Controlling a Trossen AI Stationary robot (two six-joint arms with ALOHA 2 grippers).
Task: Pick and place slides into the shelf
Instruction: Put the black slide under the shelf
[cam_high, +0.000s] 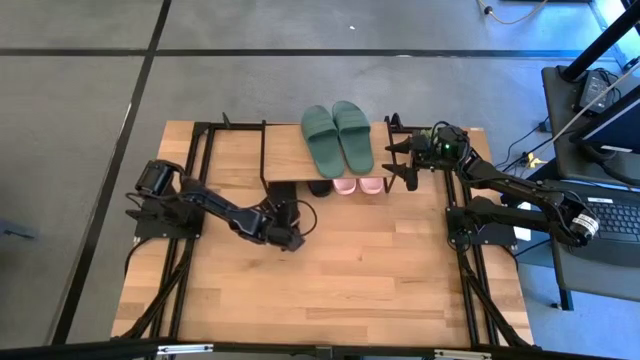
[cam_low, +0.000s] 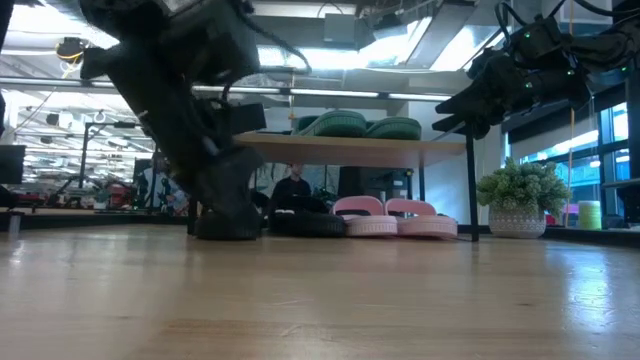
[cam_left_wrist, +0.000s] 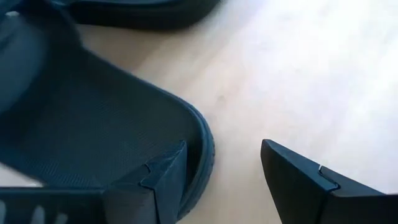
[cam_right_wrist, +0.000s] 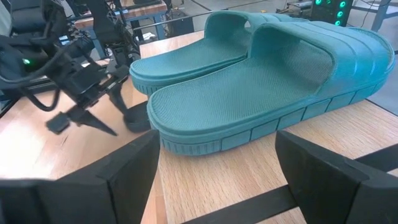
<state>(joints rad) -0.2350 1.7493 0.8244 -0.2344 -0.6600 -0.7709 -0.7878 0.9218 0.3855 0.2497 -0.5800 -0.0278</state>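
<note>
One black slide (cam_left_wrist: 93, 118) is the piece in hand: on the left, the left gripper (cam_high: 288, 237) is down at the tabletop (cam_high: 380, 290) just in front of the shelf (cam_high: 285, 160), its fingers (cam_left_wrist: 163, 180) spread, one inside the heel end of the footbed and the other outside the rim on bare wood, so the sidewall sits between them but is not yet pinched. A second black slide (cam_left_wrist: 143, 12) lies just beyond it. The rubber looks light and pliant, with a textured footbed that should resist slipping; the heel wall is probably a workable hold, though the shoe may droop or swing from one end, and the wide strap would likely carry it more level. Under the shelf, toward its right end, the pink pair (cam_low: 395, 218) rests on the table, and the green pair (cam_right_wrist: 261, 81) lies side by side on the top board. On the right, the right gripper (cam_high: 410, 165) hangs beside the shelf's end, fingers wide apart and empty, facing the green soles.
</note>
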